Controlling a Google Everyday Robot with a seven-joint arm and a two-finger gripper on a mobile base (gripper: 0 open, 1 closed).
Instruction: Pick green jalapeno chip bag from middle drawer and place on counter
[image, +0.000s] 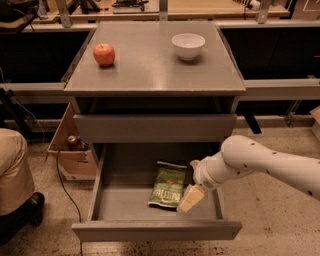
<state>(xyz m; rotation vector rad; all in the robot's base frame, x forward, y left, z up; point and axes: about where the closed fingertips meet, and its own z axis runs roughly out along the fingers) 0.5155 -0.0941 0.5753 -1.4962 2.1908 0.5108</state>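
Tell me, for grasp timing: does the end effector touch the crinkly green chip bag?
Cannot tell. Camera view: end effector overlaps green chip bag inside grey drawer.

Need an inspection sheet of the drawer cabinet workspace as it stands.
Surface: flat matte grey counter, carries two items.
Job's things: glossy green jalapeno chip bag lies flat in the open grey middle drawer; not on counter.
Clutter: red apple back-left, white bowl back-right on counter.
Grippers: cream gripper low in the drawer beside the bag's right edge; contact unclear.
Cables: black cable on floor left of cabinet.
Surroundings: cardboard box left of cabinet; person's tan-trousered leg at left edge; wooden bench behind.
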